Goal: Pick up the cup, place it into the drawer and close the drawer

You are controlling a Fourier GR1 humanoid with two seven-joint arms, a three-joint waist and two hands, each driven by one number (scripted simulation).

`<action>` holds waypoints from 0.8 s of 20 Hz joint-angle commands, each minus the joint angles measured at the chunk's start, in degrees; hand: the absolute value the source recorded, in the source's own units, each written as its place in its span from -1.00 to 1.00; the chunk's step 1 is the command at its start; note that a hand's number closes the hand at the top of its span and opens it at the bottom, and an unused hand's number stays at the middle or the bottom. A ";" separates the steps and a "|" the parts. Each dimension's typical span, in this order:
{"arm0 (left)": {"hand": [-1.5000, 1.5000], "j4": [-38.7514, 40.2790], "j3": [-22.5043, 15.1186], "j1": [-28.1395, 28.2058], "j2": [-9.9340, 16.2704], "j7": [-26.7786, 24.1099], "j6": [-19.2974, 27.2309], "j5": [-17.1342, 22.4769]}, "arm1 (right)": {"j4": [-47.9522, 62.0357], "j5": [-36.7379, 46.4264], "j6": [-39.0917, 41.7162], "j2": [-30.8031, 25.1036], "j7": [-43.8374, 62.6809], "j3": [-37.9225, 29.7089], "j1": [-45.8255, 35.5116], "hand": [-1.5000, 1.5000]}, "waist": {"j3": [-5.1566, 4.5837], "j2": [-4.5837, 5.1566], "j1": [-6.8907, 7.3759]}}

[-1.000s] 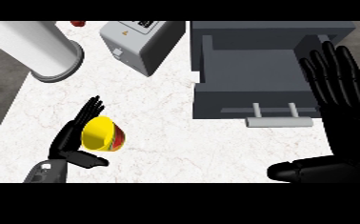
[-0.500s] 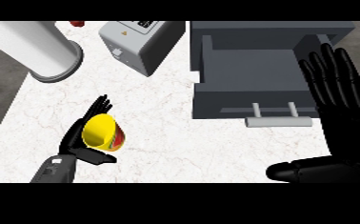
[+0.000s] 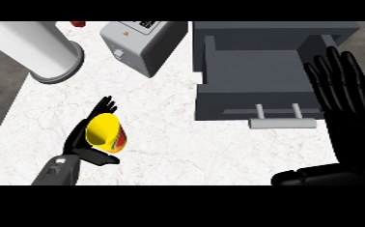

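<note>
A yellow cup (image 3: 103, 130) with a red patch stands upright, tipped slightly, on the white marble counter at the lower left. My left hand (image 3: 80, 144) is around it, fingers behind the cup and thumb in front, not yet curled on it. The grey drawer (image 3: 264, 86) stands pulled out at the upper right, its inside bare, its light handle (image 3: 281, 120) at the front. My right hand (image 3: 341, 86) stands open at the right edge, fingers straight up, beside the drawer's right side.
A grey toaster-like appliance (image 3: 143, 42) stands behind the cup at the top centre. A large white cylinder (image 3: 39, 52) lies at the upper left. A small red object (image 3: 77, 23) shows at the top edge. Bare counter lies between cup and drawer.
My left hand has closed in on the cup, fingers reaching nearer around it, and the cup has shifted slightly. The right hand has stayed almost still.
</note>
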 commanded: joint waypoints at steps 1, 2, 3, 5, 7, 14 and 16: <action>-1.00 1.74 -1.10 0.91 0.15 -7.45 -11.53 0.59 | -2.41 0.14 0.49 0.27 0.57 1.49 2.06 -1.00 | -0.10 0.08 -0.53; -1.00 1.08 -0.82 -0.76 -0.32 -4.50 -12.19 1.73 | 0.55 -0.42 0.19 -0.73 0.45 -0.94 -1.09 -1.00 | -0.03 0.07 -0.01; -1.00 2.33 -1.24 -0.71 0.79 -5.56 -13.20 1.19 | -0.55 0.71 -0.68 0.52 0.59 0.70 -0.15 -1.00 | -0.08 0.15 -0.32; -1.00 0.78 -2.21 2.27 0.48 -7.67 -14.90 1.41 | 2.85 -2.28 1.55 -0.27 -2.98 -2.07 0.09 -1.00 | -0.02 0.11 0.18; 1.00 0.67 -1.99 0.08 -1.97 -4.96 -14.89 3.04 | 3.00 -0.07 0.69 -0.15 -1.56 -0.64 -0.22 -1.00 | -0.03 0.08 0.12; 1.00 -1.85 -2.05 -2.32 -1.68 -7.57 -11.42 4.29 | 2.86 -1.63 1.16 -1.01 -1.64 -2.53 -0.71 -1.00 | -0.04 0.11 -0.26; 1.00 -3.59 -2.76 0.82 -1.18 -10.94 -11.02 3.95 | 0.85 -1.82 0.21 -0.81 0.97 -1.74 -2.18 -1.00 | -0.04 -0.05 0.14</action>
